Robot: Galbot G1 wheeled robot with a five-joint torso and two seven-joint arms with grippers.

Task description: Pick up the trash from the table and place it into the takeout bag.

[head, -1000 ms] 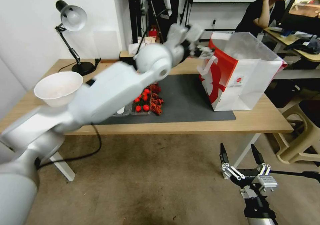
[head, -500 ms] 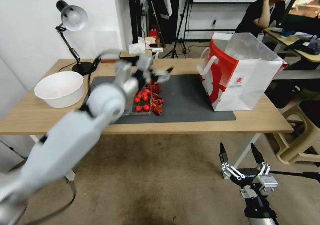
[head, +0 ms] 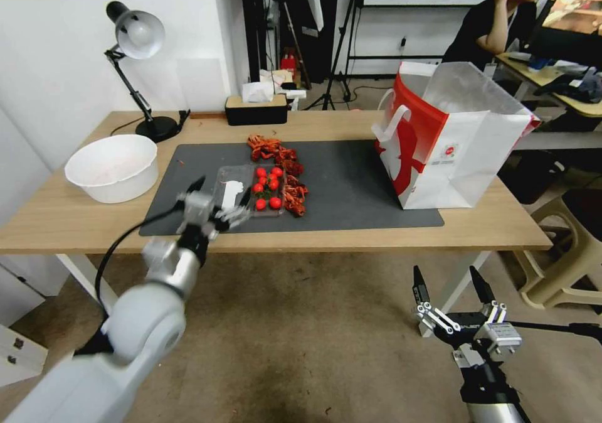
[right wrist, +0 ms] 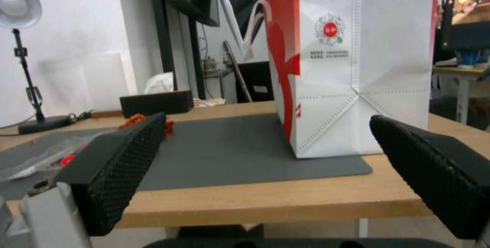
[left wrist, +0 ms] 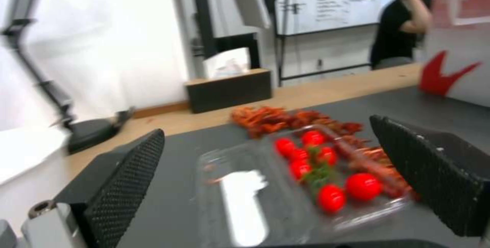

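Left gripper (head: 210, 206) has swung back from the bag (head: 461, 153) to the table's (head: 376, 235) near edge, jaws spread and empty, just short of the tomato tray (head: 251, 191). Bag stands upright at the mat's (head: 351, 184) right end. Right gripper (head: 453, 300) hangs just off the near right, fingers apart, empty.

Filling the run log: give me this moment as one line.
left tool: open, near clear tray of red tomatoes | right tool: open, by light-wood table | white-and-red takeout bag: upright
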